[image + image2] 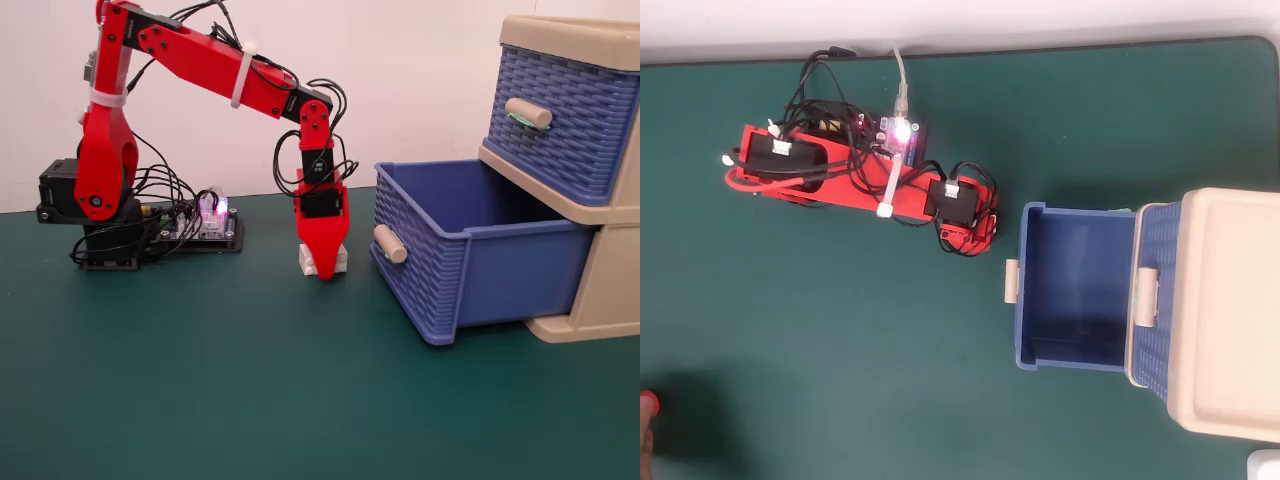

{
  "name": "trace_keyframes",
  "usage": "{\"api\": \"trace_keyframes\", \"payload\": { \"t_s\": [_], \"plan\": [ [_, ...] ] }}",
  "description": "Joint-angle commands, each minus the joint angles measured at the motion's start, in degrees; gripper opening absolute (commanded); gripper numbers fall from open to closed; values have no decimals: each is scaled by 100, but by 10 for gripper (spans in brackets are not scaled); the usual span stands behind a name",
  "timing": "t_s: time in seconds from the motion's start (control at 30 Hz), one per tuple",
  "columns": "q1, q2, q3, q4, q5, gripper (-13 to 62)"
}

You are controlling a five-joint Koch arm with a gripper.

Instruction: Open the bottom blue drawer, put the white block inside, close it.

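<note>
The bottom blue drawer stands pulled far out of the beige cabinet, and its inside is empty; it also shows in the overhead view. Its beige handle faces the arm. The white block lies on the green table just left of the drawer front. My red gripper points straight down with its tip at the block, the front jaw covering the block's middle. The rear jaw is hidden. In the overhead view the wrist covers the gripper and the block.
The closed upper blue drawer sits above the open one. The arm's base and a lit controller board with loose cables stand at the back left. A red-tipped thing shows at the overhead view's left edge.
</note>
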Motion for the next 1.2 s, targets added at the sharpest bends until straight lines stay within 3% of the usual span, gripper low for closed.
{"api": "trace_keyframes", "payload": {
  "t_s": [0.0,0.13,0.23,0.3,0.33,0.37,0.6,0.93,1.07,1.17],
  "plan": [
    [-79,149,-18,35,387,318],
    [-79,158,26,26,694,258],
    [-105,185,35,53,1195,169],
    [-105,255,-9,141,1459,68],
    [-123,343,0,255,1521,-35],
    [-132,413,9,396,1556,-90],
    [-114,606,18,800,1556,-83],
    [202,3287,-1318,2171,1995,-83],
    [316,3313,-2646,2101,3568,-83],
    [378,2584,-3560,1907,4289,-83]
  ]
}}
